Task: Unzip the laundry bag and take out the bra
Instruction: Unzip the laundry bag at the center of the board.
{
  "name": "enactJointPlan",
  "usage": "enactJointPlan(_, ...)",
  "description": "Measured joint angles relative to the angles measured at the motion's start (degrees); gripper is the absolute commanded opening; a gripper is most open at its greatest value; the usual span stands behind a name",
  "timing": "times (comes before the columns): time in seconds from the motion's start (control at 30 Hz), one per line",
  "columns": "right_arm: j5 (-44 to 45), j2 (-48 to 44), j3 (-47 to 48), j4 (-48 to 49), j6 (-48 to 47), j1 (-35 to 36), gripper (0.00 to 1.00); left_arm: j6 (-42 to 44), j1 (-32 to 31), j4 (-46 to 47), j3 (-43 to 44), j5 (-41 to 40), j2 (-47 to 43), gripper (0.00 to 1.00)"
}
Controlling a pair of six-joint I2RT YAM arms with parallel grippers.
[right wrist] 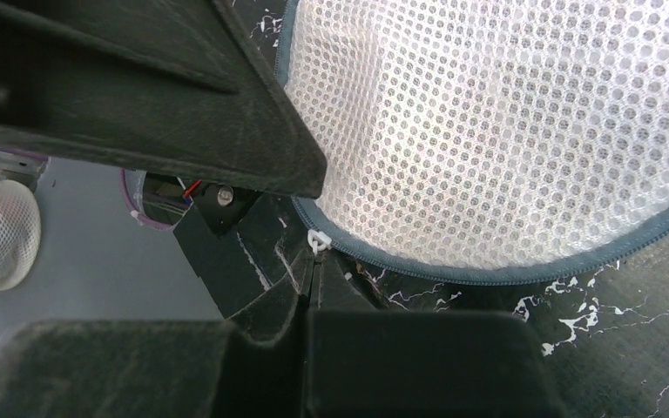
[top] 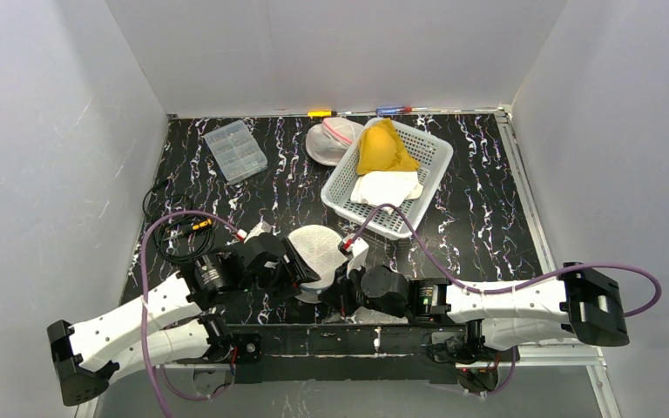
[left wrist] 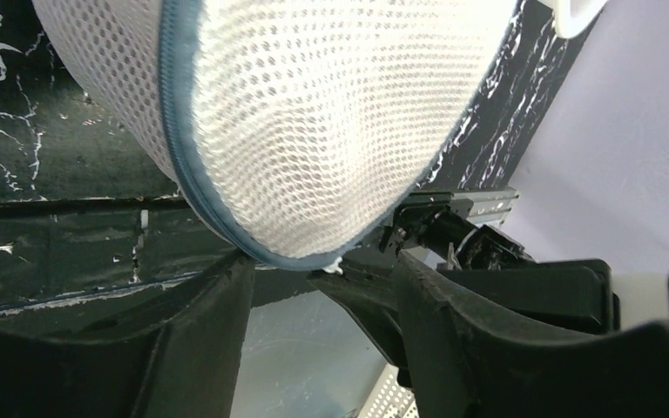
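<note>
Right gripper (right wrist: pixel 311 266) is pinched shut on the zipper pull (right wrist: pixel 316 241) right at its tips. Left gripper (left wrist: pixel 322 266) is open, with the laundry bag (top: pixel 318 248) rim just ahead between its jaws — not holding anything. Bra's hidden inside. With nothing bracing it, the bag could just drag along instead of unzipping.

Laundry bag (left wrist: pixel 314 131): matt mesh cloth (open weave).

My overhead camera looks down from above and behind my two bases (top: pixel 244 348), taking in the whole bench (top: pixel 296 174). My wrist cameras sit very close, peering past my own fingers (left wrist: pixel 139 366) from opposite sides at the same laundry bag (left wrist: pixel 314 113), both catching its blue zip edge (right wrist: pixel 488 272).
</note>
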Motion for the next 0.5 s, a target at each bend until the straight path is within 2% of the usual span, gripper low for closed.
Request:
enactJointPlan(0.13,-0.17,0.0,0.0,0.0,-0.11,0.0,0.01,-1.36,0.02,0.59,-1.86,-1.62,0.04,0.51)
enactJointPlan(0.23,-0.17,-0.02,-0.02,0.0,-0.11,0.0,0.01,-2.14,0.0,0.79,-3.3,-2.45,0.28,0.44)
enactJointPlan(0.5,-0.11,-0.72,-0.04,0.0,-0.09,0.0,0.01,-2.8,0.0,0.94,-3.8,-4.72,0.76,0.2)
